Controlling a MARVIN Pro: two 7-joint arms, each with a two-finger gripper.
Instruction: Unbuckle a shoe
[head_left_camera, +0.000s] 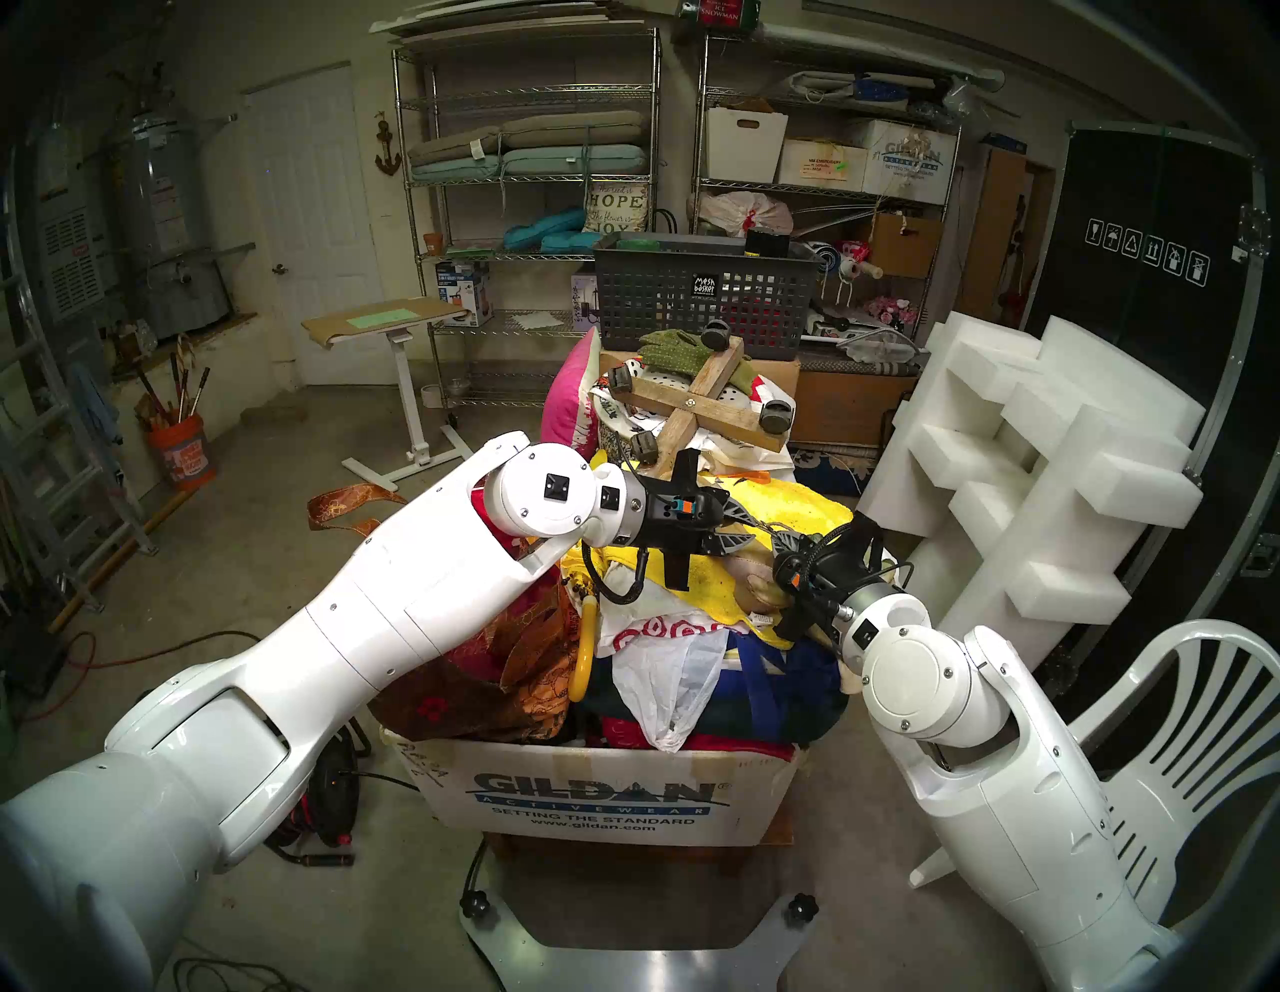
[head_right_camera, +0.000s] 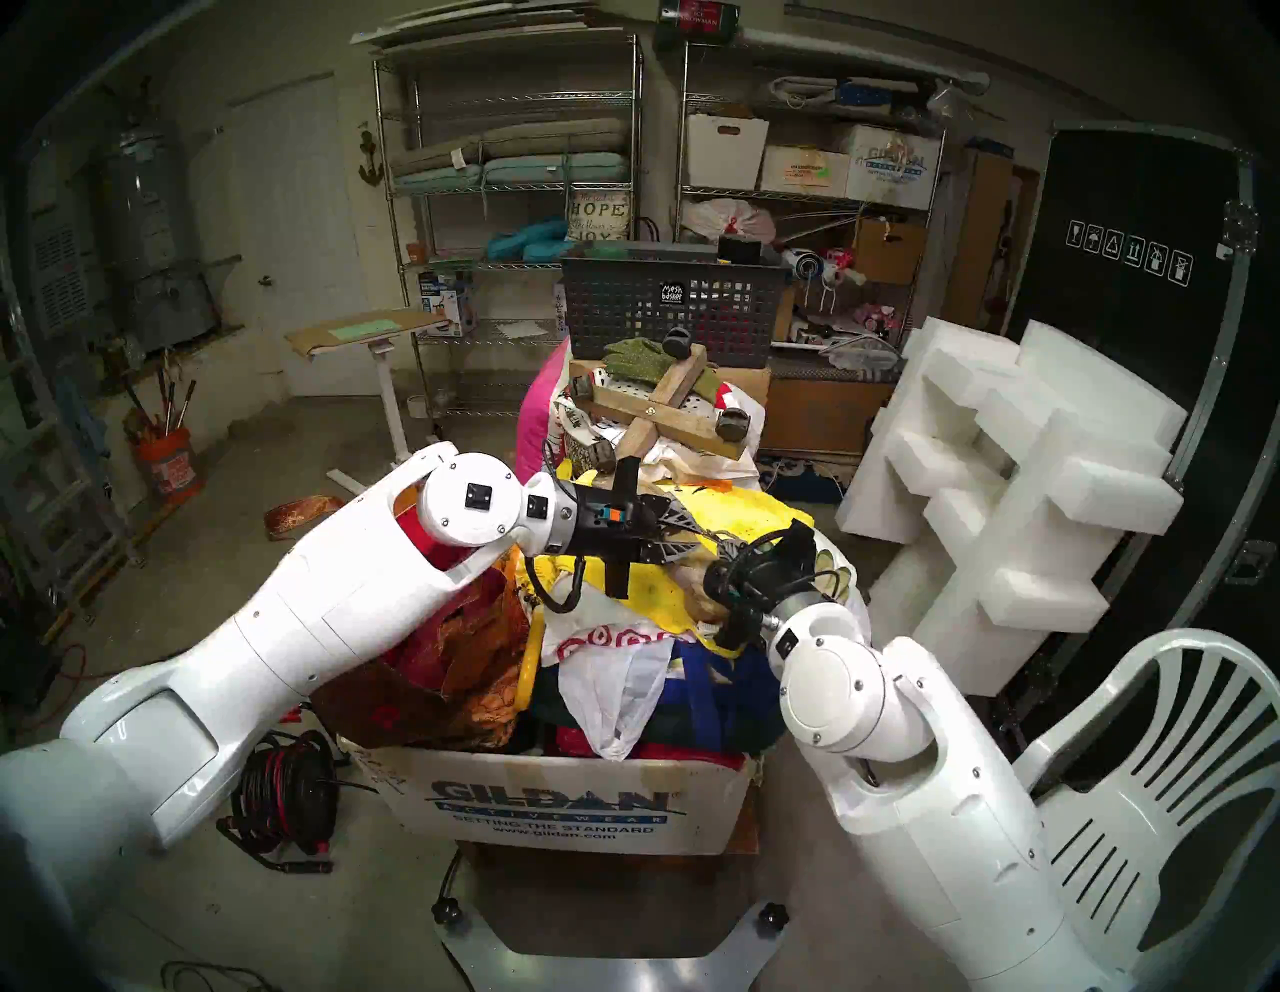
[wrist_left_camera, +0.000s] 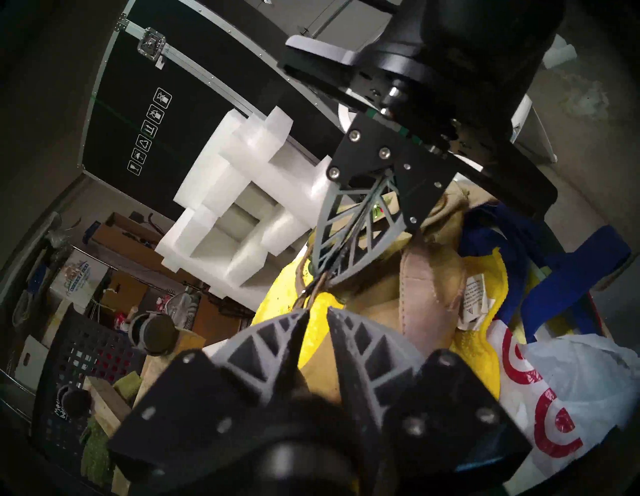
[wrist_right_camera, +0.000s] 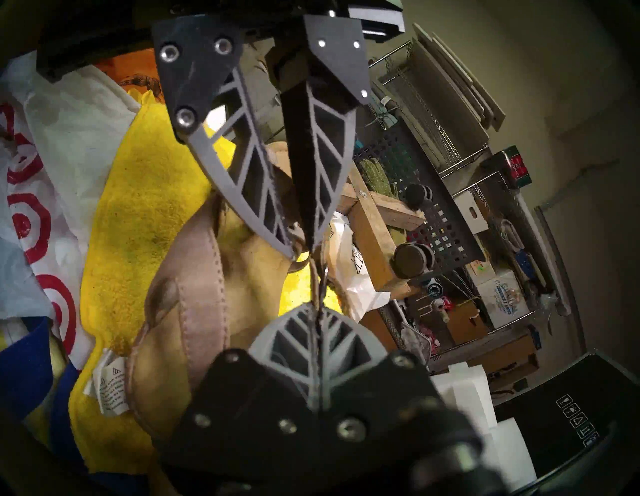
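Note:
The shoe (wrist_right_camera: 194, 294) is a tan-beige sandal lying on a yellow towel (wrist_right_camera: 138, 207) on top of a pile of clutter; it also shows in the head view (head_left_camera: 748, 589) and the left wrist view (wrist_left_camera: 415, 287). Its thin strap (wrist_right_camera: 316, 280) is pulled up taut. My right gripper (wrist_right_camera: 317, 310) is shut on that strap. My left gripper (wrist_left_camera: 317, 311) faces it tip to tip from the left, jaws a narrow gap apart, with the strap's end (wrist_left_camera: 313, 294) and a small metal ring right at its fingertips. From the head, both grippers (head_left_camera: 755, 526) (head_left_camera: 779, 537) meet above the towel.
The pile fills a Gildan cardboard box (head_left_camera: 596, 796), with a white Target bag (head_left_camera: 658, 665) in front. Behind it lie a wooden cross with casters (head_left_camera: 699, 402) and a dark mesh basket (head_left_camera: 699, 291). White foam blocks (head_left_camera: 1039, 450) and a white plastic chair (head_left_camera: 1177, 727) stand to the right.

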